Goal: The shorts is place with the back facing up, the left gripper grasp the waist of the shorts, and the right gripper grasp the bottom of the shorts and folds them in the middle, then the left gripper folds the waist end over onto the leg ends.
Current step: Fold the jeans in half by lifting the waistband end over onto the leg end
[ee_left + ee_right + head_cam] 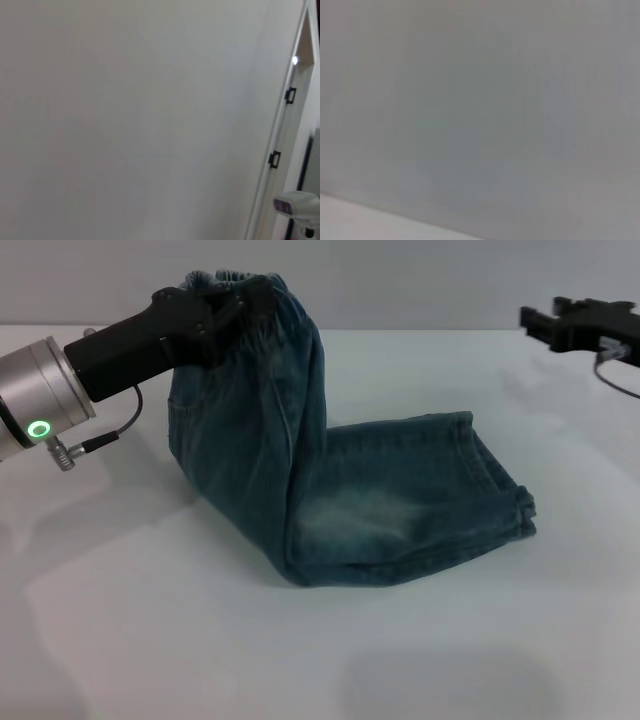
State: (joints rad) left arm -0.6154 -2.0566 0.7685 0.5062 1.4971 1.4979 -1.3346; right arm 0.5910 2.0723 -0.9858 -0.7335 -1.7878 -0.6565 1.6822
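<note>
Faded blue denim shorts point(330, 490) lie folded lengthwise on the white table point(150, 640). Their ruffled elastic waist point(235, 282) is lifted high at the back left, with my left gripper point(240, 302) shut on it. The denim hangs down from there and bends onto the table. The leg ends point(505, 490) rest flat at the right. My right gripper point(550, 322) hovers at the far right, well apart from the shorts, with nothing in it. Neither wrist view shows the shorts or any fingers.
The left wrist view shows a plain wall point(140, 120) and a door frame point(287, 130). A grey wall point(480, 100) fills most of the right wrist view.
</note>
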